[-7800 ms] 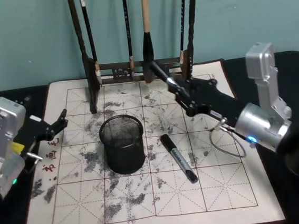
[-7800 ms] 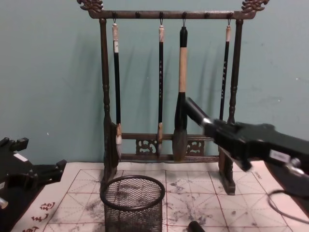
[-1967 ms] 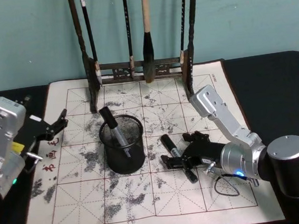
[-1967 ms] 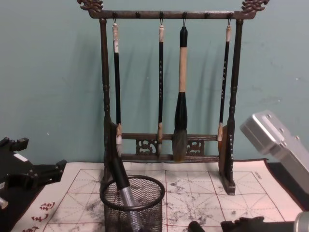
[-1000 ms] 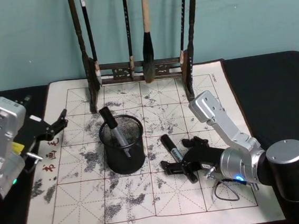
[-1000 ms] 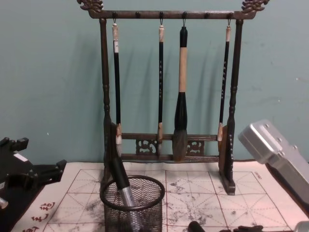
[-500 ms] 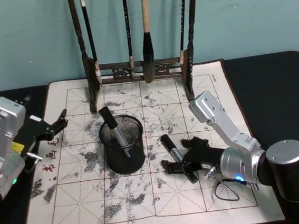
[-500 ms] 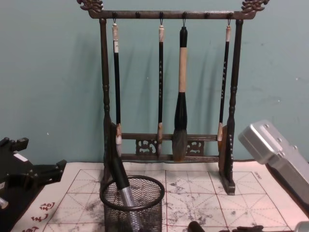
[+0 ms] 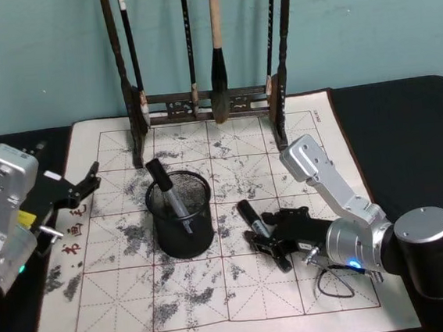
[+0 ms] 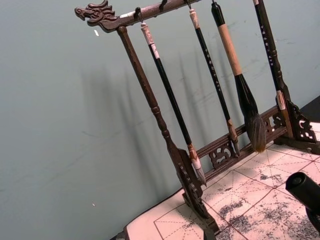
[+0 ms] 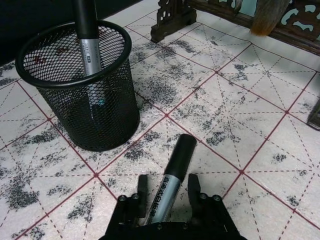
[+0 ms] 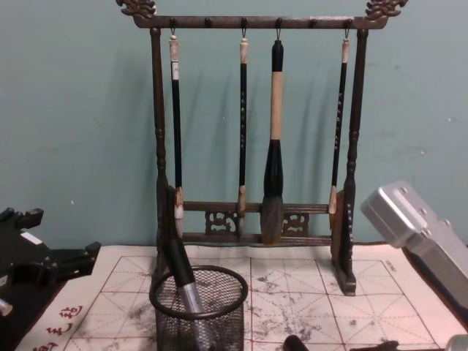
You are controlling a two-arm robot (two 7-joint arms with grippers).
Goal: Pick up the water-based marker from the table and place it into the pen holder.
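on the table (image 9: 405,117), right end effector (image 11: 168,181) loosely straddles marker (image 11: 176,159)

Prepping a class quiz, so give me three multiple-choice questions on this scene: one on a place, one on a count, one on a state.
1. Where does the loose marker lie? A) on the mat, right of the pen holder B) inside it C) standing on its cap
2. How many brushes hang on the rack? A) two B) four C) six
3. The right gripper is: A) open, straddling the loose marker B) shut, lifting it C) above the pen holder
Answers: 1 A, it lies flat on the mat; 2 B, four hang from the top bar; 3 A, a finger stands each side of it. The left gripper sits parked at left.
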